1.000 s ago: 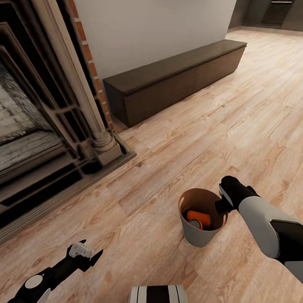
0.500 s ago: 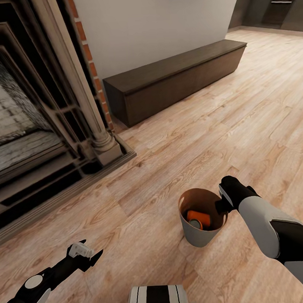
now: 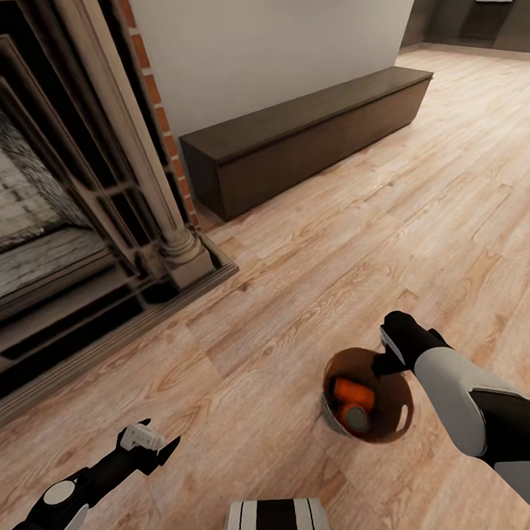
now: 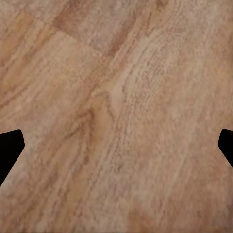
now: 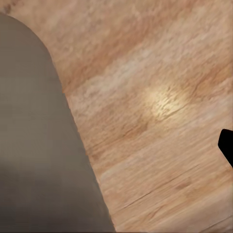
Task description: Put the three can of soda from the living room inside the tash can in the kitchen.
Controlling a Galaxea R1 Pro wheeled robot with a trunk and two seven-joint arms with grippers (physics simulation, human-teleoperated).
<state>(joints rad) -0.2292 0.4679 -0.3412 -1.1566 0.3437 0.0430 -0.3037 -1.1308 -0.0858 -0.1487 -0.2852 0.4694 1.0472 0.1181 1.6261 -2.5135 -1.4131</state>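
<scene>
jaws of my right gripper (image 3: 386,358) sit at the far rim of the trash can (image 3: 395,429) — they are spread wide open, not pinched on that rim, and one fingertip shows clear of the bin. the bin tilts, its mouth turned up toward my head camera, grey wall barely showing. inside lie soda cans (image 3: 353,404), two orange ones that i can make out, on their sides. my left gripper (image 3: 153,443) hangs spread and empty above the wood floor (image 3: 310,247), well apart from the bin. the kitchen (image 3: 485,12) lies far ahead on my right, past the long dark bench (image 3: 306,140) — the right arm is the one to carry.
</scene>
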